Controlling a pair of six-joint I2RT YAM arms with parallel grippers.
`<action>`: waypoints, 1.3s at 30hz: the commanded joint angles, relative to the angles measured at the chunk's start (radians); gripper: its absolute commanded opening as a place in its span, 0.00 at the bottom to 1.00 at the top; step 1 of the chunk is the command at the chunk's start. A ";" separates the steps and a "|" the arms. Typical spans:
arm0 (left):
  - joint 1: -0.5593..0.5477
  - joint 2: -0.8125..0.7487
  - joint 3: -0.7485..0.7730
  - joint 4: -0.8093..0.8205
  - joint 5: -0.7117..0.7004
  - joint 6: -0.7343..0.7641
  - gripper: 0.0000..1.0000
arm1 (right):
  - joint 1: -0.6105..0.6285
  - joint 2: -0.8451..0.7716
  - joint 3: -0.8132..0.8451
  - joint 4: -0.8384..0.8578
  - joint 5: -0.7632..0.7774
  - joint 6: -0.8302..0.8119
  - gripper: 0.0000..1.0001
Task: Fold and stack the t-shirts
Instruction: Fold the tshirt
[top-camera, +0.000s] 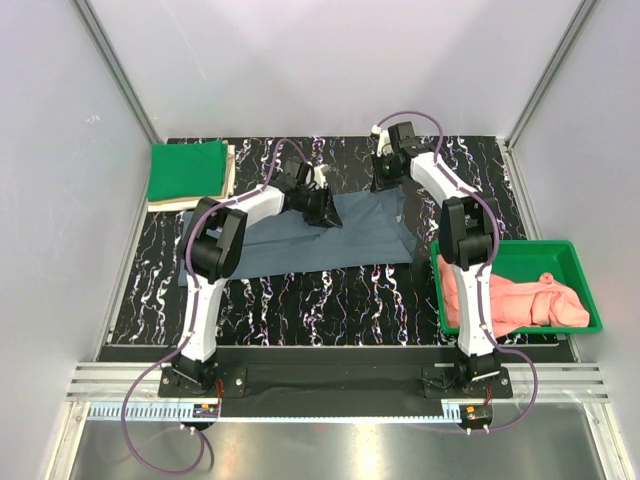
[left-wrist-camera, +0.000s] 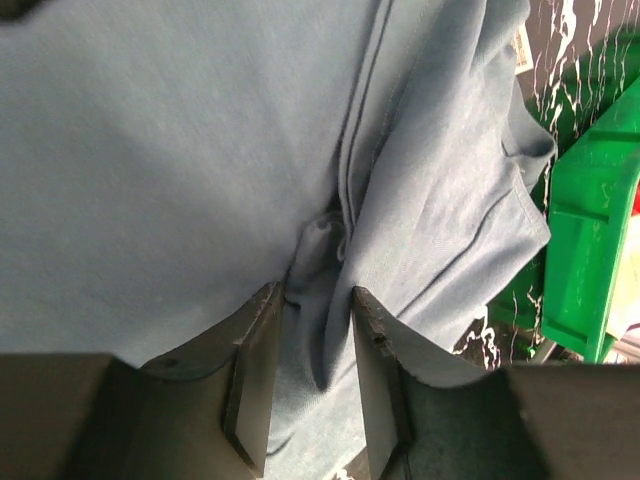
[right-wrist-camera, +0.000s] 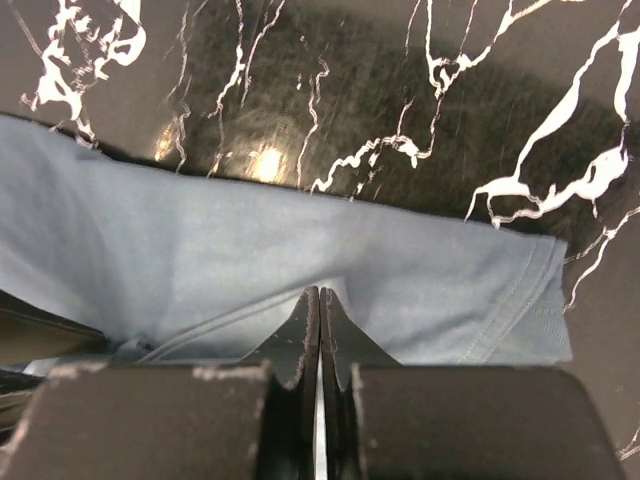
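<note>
A blue-grey t-shirt (top-camera: 330, 240) lies spread on the black marbled table. My left gripper (top-camera: 325, 205) is low on the middle of the shirt. In the left wrist view its jaws stand apart (left-wrist-camera: 318, 292), pressed on the cloth, with a puckered ridge of shirt (left-wrist-camera: 320, 250) between the fingers. My right gripper (top-camera: 385, 182) is at the shirt's far right edge. In the right wrist view its jaws (right-wrist-camera: 320, 292) are shut together with a fold of the blue-grey shirt (right-wrist-camera: 200, 260) at their tips. A folded green shirt (top-camera: 188, 168) lies on a beige one at the far left.
A green bin (top-camera: 555, 262) at the right edge holds a crumpled pink shirt (top-camera: 520, 300); the bin also shows in the left wrist view (left-wrist-camera: 590, 210). Grey walls close in the table at the back and both sides.
</note>
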 joint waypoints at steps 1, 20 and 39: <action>-0.016 -0.098 -0.038 0.045 0.017 -0.009 0.38 | -0.003 -0.133 -0.048 0.070 -0.005 0.020 0.00; -0.053 -0.157 -0.118 0.073 -0.010 0.004 0.47 | -0.007 -0.007 0.021 -0.040 0.015 -0.076 0.42; -0.064 -0.194 -0.145 0.075 -0.066 -0.009 0.47 | -0.003 -0.018 0.091 -0.040 -0.066 -0.007 0.00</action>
